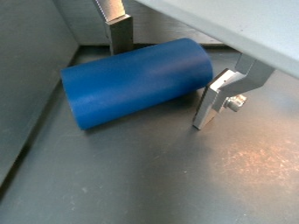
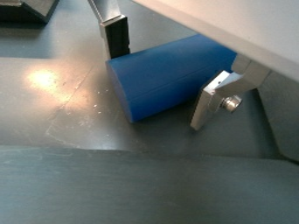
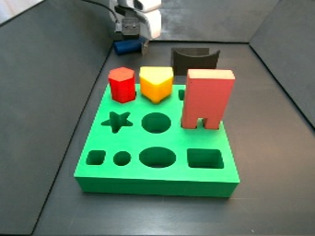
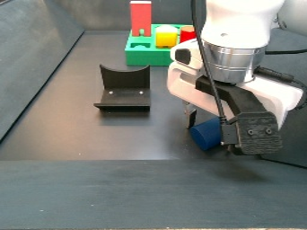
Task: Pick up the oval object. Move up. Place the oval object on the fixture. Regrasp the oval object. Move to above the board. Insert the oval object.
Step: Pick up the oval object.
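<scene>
On the dark floor, the hand (image 1: 163, 74) is spread around the lying oval object (image 1: 138, 81), ready to pinch it.

Even, fairly bright overhead light fills all four views, with no harsh shadows. In both wrist views a pale patch of glare lies on the dark floor (image 1: 251, 162) beside the gripper (image 1: 163, 74), and fine scratches show inside that sheen. The oval object (image 1: 138, 83) between the fingers casts only a thin, soft shadow beneath itself. Close to the lens, the silver fingers (image 2: 214, 98) look slightly soft and blurred. In a side view the gripper (image 3: 129, 39) is small and indistinct, far back from the sharply rendered board (image 3: 157, 152). In a side view the gripper (image 4: 216, 135) shades the floor directly under it.
</scene>
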Available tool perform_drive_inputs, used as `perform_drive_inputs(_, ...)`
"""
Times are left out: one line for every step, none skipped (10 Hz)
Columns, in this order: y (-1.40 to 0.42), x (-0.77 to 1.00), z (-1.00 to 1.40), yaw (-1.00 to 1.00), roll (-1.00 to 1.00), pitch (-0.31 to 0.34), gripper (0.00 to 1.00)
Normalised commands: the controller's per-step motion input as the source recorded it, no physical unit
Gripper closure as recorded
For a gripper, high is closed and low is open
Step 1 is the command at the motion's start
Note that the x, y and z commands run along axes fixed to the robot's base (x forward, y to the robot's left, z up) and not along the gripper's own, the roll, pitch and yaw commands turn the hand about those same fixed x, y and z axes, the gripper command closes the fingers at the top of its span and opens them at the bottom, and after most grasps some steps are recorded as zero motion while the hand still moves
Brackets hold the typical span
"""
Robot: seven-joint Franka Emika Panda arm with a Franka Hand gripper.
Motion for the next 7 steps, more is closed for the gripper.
perform_drive_inputs(0.25, -0.01, -0.37, -0.23, -0.13, -0.230, 0.00)
perform_drive_inputs(0.07, -0.04, 0.00, 0.00, -0.07, -0.049, 0.00)
perform_drive_inputs(0.00, 0.00, 0.00, 0.00, 0.00, 0.000, 0.00)
perform_drive_inputs(0.00, 0.00, 0.00, 0.00, 0.00, 0.000, 1.00)
perform_drive_inputs(0.00, 0.00, 0.00, 0.00, 0.00, 0.000, 1.00)
perform_drive_inputs(0.00, 0.00, 0.00, 0.00, 0.00, 0.000, 1.00)
perform_drive_inputs(0.00, 0.00, 0.00, 0.00, 0.00, 0.000, 1.00)
